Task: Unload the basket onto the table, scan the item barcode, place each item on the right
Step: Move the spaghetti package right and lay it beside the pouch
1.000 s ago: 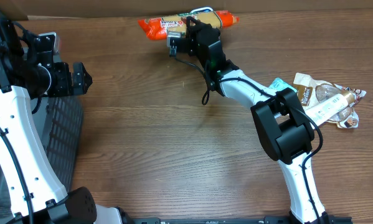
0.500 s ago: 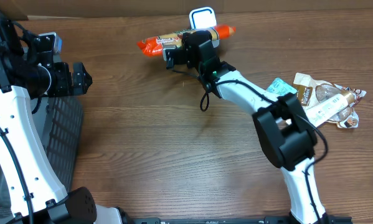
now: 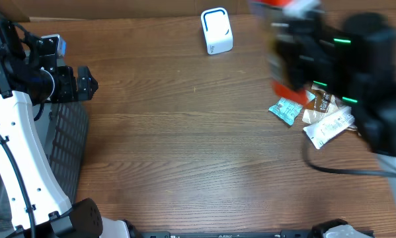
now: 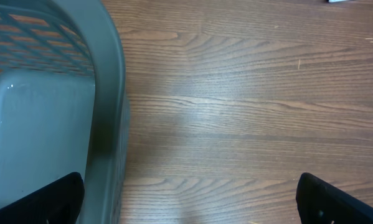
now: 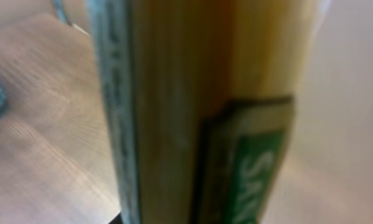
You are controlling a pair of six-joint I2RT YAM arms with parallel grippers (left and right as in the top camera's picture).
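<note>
Swung up away from the small white blue-rimmed scanner box (image 3: pixel 216 31), my right gripper (image 3: pixel 297 49) blurs high at right, clamped on the orange plastic snack packet (image 5: pixel 174 112); presentation over, I judge, and next I must set it down on the pile at right.

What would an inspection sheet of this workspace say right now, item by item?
Surface: wooden table, no spills seen.
Job's things: white scanner at the far edge; orange snack packet held up, blurred.
Clutter: loose packets heaped on the right; grey basket on the left.
Tools: left tool open, empty, over the basket's edge; right tool shut on the snack packet, blurred.
Cables: black cable trailing under the right arm.
Surroundings: pale board behind the table.
</note>
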